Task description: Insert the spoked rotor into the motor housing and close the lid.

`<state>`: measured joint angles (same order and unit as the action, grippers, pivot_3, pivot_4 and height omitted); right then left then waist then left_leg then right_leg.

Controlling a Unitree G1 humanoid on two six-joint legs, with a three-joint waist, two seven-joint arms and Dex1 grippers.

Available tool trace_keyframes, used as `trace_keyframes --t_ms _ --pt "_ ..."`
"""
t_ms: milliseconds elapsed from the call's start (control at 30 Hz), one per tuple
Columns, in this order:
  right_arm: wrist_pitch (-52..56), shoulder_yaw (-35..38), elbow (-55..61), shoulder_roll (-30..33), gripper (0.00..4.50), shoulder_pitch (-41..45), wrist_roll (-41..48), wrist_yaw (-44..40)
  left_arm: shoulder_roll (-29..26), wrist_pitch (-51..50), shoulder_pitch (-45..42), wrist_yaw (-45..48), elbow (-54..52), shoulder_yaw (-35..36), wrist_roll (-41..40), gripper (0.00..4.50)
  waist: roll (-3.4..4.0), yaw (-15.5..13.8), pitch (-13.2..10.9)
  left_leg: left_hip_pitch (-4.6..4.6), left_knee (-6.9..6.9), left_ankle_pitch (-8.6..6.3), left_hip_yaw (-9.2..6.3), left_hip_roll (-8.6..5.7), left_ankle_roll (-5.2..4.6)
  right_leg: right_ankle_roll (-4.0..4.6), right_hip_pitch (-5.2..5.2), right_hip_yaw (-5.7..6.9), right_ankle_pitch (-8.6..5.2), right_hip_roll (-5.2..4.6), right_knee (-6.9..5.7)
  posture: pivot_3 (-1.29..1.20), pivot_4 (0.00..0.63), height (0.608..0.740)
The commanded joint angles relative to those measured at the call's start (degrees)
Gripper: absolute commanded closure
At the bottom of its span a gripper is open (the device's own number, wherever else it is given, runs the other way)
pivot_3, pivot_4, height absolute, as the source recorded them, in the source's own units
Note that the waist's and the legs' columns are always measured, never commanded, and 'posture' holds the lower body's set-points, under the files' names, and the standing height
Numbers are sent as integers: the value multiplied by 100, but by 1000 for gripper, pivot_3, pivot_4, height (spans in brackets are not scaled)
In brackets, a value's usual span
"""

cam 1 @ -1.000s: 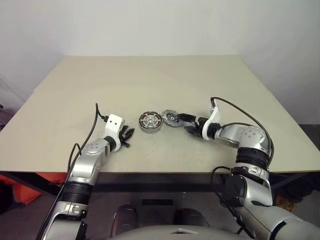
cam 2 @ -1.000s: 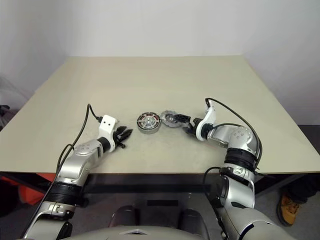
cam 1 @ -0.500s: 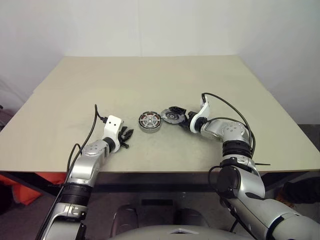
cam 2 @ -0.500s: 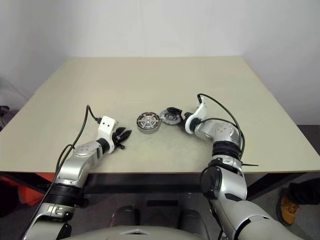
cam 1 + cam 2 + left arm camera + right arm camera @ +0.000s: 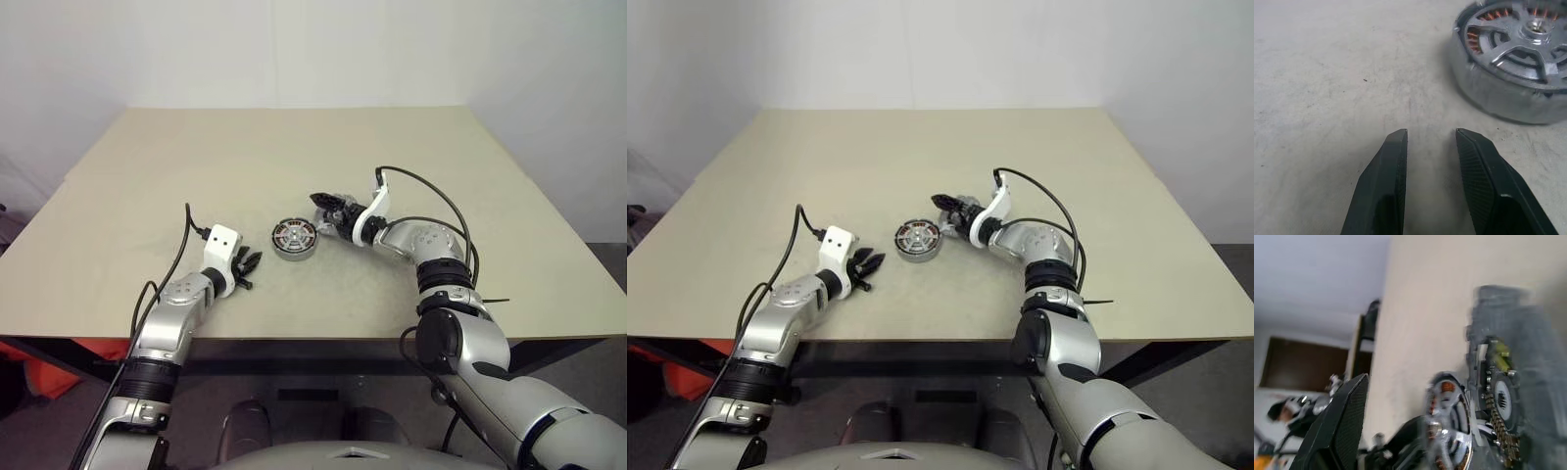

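The motor housing [image 5: 294, 238] lies at mid-table, a silver puck with copper windings. The spoked rotor [image 5: 1528, 36] sits in its top, silver spokes over the copper. My left gripper [image 5: 250, 266] rests on the table just left of the housing, open, with nothing between its fingers. My right gripper [image 5: 328, 217] hovers just right of the housing and above it, jaws wide apart. The lid [image 5: 1498, 401], grey with a notched edge, stands on edge against one blurred finger. The other finger [image 5: 1337, 431] is well clear of it.
The beige table [image 5: 294, 147] spreads wide behind the parts. A black cable [image 5: 431, 196] loops from my right wrist over the table. The table's front edge [image 5: 313, 338] runs close under both forearms.
My right gripper has swung left and risen toward the housing. The lid, which lay flat right of the housing between its fingers, has come up with it. The left arm has kept still.
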<state>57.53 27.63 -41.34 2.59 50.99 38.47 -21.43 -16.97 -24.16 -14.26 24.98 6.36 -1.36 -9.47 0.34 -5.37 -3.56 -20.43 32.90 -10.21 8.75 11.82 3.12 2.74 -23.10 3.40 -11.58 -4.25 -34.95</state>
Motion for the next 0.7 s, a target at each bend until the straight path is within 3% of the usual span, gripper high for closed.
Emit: trace_keyframes --t_ms 33,200,700 --pt "334 -341 847 -138 17 0 313 -348 -58 79 -57 -15 -118 114 -1 2825 0 -3 0 0 -1 0 0 0 0 0 0 0 0 0 1 0 0 740" --pt "392 -819 1400 -191 17 -255 174 -454 -47 81 -69 -16 -102 109 -3 2825 0 -12 0 -2 -4 1 -1 1 2 -1 1 0 0 -1 8 0 0 740" --pt "-461 -1572 1475 -97 17 -485 -449 -600 -58 64 -71 -13 -100 110 -2 2825 0 -6 0 -1 -8 2 -1 0 4 -8 0 0 -4 0 9 0 0 740"
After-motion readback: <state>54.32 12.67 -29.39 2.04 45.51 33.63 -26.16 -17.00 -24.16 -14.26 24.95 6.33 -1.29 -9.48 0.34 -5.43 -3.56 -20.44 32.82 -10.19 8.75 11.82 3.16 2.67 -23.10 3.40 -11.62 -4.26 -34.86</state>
